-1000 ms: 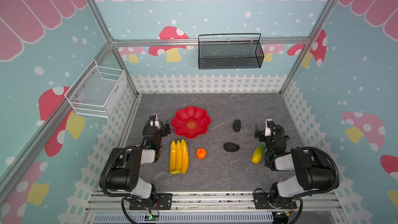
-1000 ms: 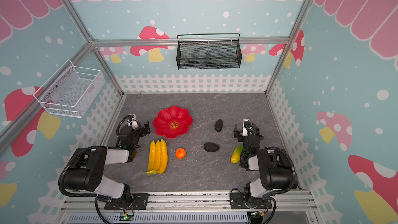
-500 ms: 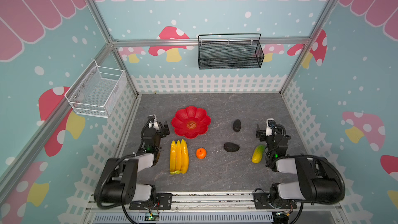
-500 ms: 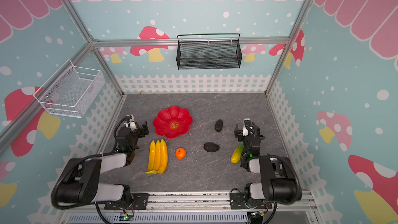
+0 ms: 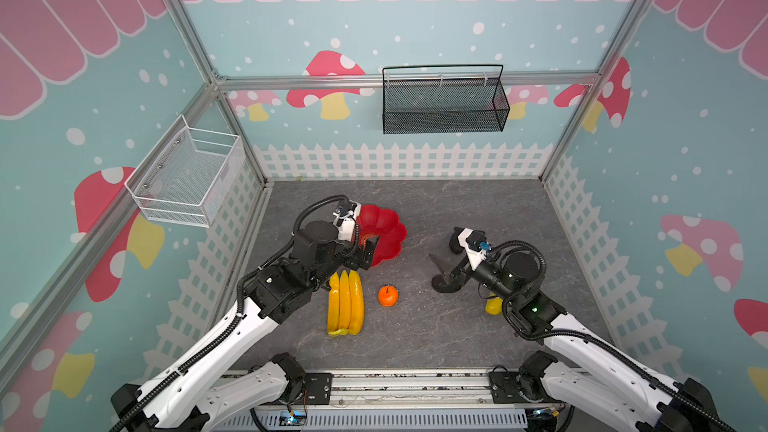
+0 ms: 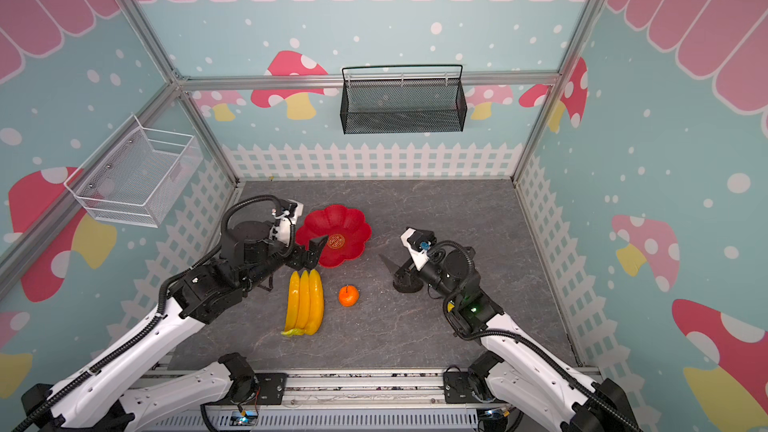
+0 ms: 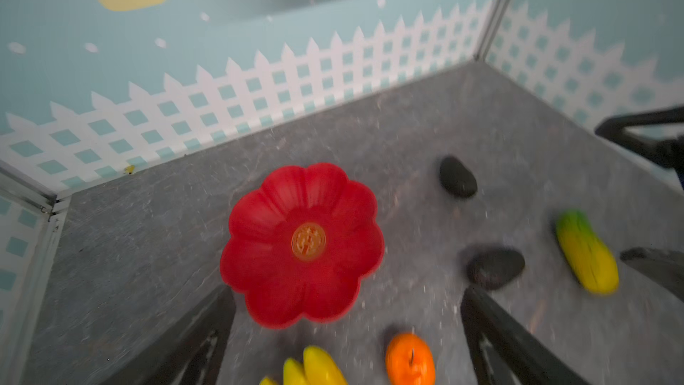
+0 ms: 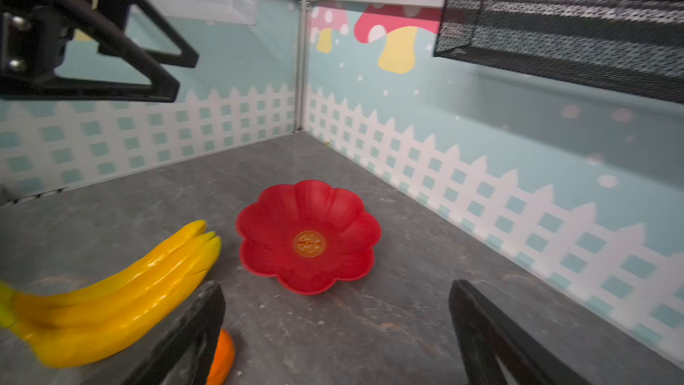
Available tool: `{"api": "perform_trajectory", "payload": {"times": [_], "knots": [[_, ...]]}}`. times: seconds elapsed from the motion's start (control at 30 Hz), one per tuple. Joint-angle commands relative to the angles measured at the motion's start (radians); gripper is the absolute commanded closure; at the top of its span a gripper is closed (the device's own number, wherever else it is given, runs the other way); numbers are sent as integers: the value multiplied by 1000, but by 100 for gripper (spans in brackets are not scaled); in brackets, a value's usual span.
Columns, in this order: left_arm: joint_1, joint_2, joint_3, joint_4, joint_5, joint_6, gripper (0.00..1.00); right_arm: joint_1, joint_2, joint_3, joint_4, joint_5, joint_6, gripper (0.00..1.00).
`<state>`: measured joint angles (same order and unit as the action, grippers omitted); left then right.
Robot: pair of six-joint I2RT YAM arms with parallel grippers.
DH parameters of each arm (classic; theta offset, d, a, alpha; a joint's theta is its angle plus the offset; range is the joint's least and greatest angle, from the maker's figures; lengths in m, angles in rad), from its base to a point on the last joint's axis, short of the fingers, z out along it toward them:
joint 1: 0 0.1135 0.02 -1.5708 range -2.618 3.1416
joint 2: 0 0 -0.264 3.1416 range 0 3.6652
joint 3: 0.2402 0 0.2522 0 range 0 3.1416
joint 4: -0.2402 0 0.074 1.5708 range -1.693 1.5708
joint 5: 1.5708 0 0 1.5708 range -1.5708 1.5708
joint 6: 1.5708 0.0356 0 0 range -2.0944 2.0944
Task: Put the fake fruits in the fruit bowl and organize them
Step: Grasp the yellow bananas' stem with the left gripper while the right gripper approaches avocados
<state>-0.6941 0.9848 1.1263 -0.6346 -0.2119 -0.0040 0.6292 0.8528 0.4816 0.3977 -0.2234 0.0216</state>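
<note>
the red flower-rimmed fruit bowl (image 8: 333, 209) sits on the grey surface (image 8: 407, 320). a banana bunch (image 8: 122, 290) lies just beside it.

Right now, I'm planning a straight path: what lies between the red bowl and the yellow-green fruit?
A dark oval fruit lies between the red bowl and the yellow-green fruit; the left wrist view shows it.

Noted are a red bowl (image 6: 345, 218) with gold emblem (image 6: 336, 241), yellow bananas (image 6: 305, 303), orange fruit (image 6: 348, 295), blackish oval (image 7: 458, 177), second blackish oval (image 7: 496, 267), yellow-green fruit (image 7: 586, 253), grey veined tabletop (image 6: 415, 326), white-dotted teal walls (image 6: 374, 35).
</note>
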Motion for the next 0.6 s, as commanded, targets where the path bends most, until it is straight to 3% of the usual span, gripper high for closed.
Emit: {"api": "perform_trajectory", "payload": {"times": [0.0, 0.13, 0.2, 0.43, 0.57], "knots": [[-8, 10, 61, -443, 47, 275, 5, 56, -58, -75, -77, -125, -21, 2], [-9, -28, 45, -672, 125, 703, 11, 109, -112, -144, -82, -192, 4, 2], [-8, -49, 18, -719, 125, 766, 12, 134, -131, -162, -72, -223, 7, 2], [-56, -60, -95, -801, 184, 720, 21, 177, -94, -158, -46, -354, -16, 2], [-134, -47, -204, -778, 135, 669, 23, 218, -78, -147, -64, -336, -37, 2]]}}
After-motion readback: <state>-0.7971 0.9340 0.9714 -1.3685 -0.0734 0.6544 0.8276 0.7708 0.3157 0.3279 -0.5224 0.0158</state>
